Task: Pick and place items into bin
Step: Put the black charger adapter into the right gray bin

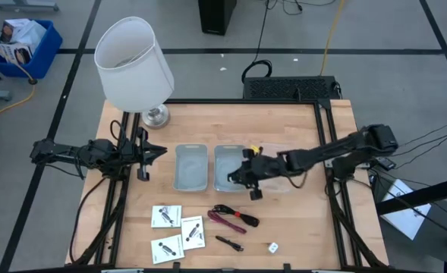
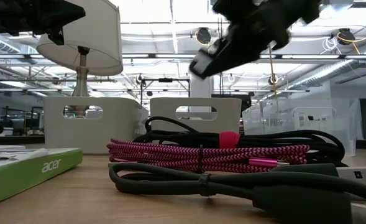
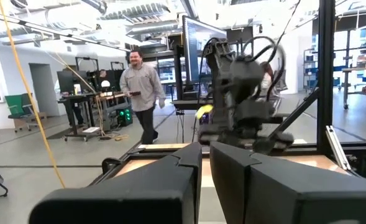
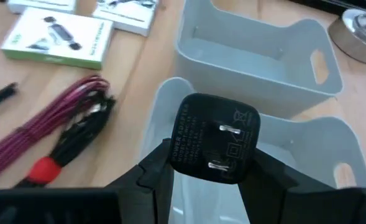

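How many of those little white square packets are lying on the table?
3, all near the table's front left: one packet farthest back, one packet to its right, one packet nearest the front edge. None appears hidden.

The lamp (image 2: 83, 43) loses its shade top to the low view's upper edge; its base hides behind the bin (image 2: 96, 124). The cube (image 1: 272, 246) at the table's five o'clock is too small to read, and the green box (image 2: 27, 171) is cut off at nine o'clock

Bright overhead lighting; soft shadows; low view foreground blurred; ceiling glare.
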`<state>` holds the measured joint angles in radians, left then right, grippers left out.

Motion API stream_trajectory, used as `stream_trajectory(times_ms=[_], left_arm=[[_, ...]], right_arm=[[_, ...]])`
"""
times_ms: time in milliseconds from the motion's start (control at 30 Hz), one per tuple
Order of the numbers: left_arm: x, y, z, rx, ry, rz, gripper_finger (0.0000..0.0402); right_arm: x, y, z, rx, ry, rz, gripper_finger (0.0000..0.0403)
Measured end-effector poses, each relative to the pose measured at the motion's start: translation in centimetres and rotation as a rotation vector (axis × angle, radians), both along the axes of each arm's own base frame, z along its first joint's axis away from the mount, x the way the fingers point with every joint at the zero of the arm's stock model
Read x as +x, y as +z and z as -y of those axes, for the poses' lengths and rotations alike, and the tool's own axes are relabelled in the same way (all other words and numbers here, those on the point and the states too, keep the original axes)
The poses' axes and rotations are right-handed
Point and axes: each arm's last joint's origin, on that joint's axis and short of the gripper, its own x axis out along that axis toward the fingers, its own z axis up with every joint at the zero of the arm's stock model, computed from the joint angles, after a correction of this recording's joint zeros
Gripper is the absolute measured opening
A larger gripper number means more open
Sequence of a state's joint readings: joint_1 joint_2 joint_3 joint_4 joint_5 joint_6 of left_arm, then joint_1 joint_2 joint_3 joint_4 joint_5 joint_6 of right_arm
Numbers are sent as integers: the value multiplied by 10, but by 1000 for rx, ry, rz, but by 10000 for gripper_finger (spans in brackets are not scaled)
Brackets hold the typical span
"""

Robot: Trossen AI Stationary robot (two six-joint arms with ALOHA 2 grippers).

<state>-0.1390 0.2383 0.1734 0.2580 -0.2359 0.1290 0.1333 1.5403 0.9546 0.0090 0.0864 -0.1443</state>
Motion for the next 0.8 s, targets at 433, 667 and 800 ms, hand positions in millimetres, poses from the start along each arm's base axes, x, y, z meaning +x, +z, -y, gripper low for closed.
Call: stream_trajectory(times_ms=[433,667,800], left_arm=[[0,0,0,-1,0,0,42],[0,0,0,-3,0,0,42],[0,0,0,-3,0,0,42]], right_arm=[[16,-36,33,56,-76,-83,134],[14,-38,32,69,-84,-117,146],[14,-39,35,104,-60,-126,144]])
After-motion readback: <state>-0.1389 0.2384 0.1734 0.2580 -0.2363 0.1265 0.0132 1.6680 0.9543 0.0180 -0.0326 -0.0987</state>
